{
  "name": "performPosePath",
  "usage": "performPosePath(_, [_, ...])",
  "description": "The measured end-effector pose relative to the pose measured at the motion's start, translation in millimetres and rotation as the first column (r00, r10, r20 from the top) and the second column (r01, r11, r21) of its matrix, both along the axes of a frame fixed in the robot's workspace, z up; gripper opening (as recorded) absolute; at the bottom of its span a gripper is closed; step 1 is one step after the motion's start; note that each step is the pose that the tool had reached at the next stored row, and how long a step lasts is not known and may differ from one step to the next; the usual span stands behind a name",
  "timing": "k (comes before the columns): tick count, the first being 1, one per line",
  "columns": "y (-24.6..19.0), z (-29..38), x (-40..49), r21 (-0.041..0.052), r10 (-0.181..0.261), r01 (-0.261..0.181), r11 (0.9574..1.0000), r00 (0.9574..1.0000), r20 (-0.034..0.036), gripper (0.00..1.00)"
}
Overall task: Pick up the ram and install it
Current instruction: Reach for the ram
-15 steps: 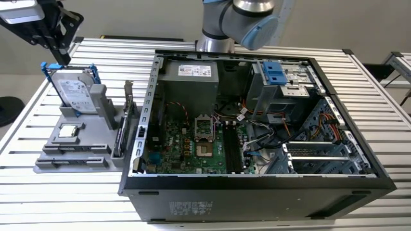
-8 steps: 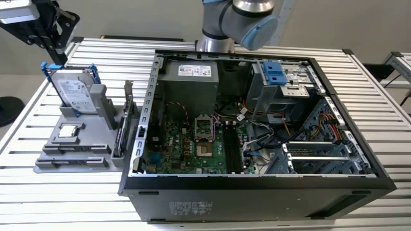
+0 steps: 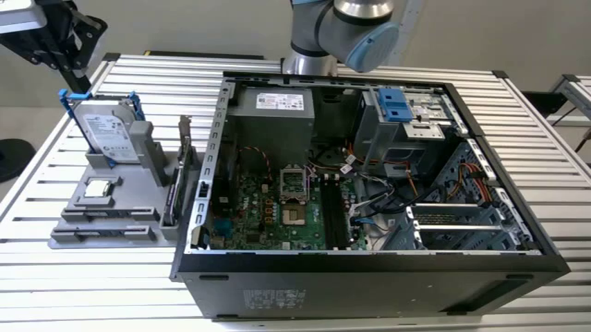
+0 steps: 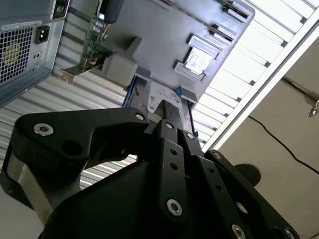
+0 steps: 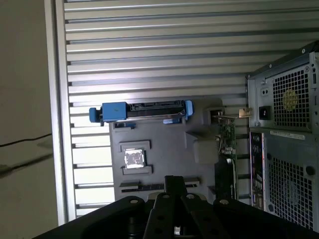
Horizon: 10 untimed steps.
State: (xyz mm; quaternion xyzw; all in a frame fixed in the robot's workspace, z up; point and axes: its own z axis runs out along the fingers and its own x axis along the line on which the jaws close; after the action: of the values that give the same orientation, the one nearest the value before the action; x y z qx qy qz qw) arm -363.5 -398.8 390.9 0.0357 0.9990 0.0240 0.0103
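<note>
My black gripper [image 3: 77,72] hangs at the exterior view's upper left, above the back end of a grey holder [image 3: 148,149] beside the open computer case [image 3: 369,266]. Its fingers meet at one tip in both wrist views [image 4: 167,108] [image 5: 172,179], with nothing between them. The ram shows as a thin dark strip on edge in a holder slot [image 5: 142,187], next to the square silver processor [image 5: 133,158]. The gripper's tip shows just above the hard drive's blue bracket in the exterior view. Inside the case, the long black memory slots [image 3: 333,211] lie beside the processor socket [image 3: 292,181].
On the holder, a silver hard drive [image 3: 109,135] in a blue bracket stands upright. A card with a metal bracket [image 3: 182,142] stands on edge between holder and case. The slatted metal table [image 3: 166,76] extends around them; its edge lies near the holder [image 5: 59,124].
</note>
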Motion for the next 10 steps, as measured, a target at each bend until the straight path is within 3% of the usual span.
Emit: performPosePath(10, [0.0,0.0,-2.4,0.0000,0.000,0.000,1.0000,1.0000,0.0000,0.00])
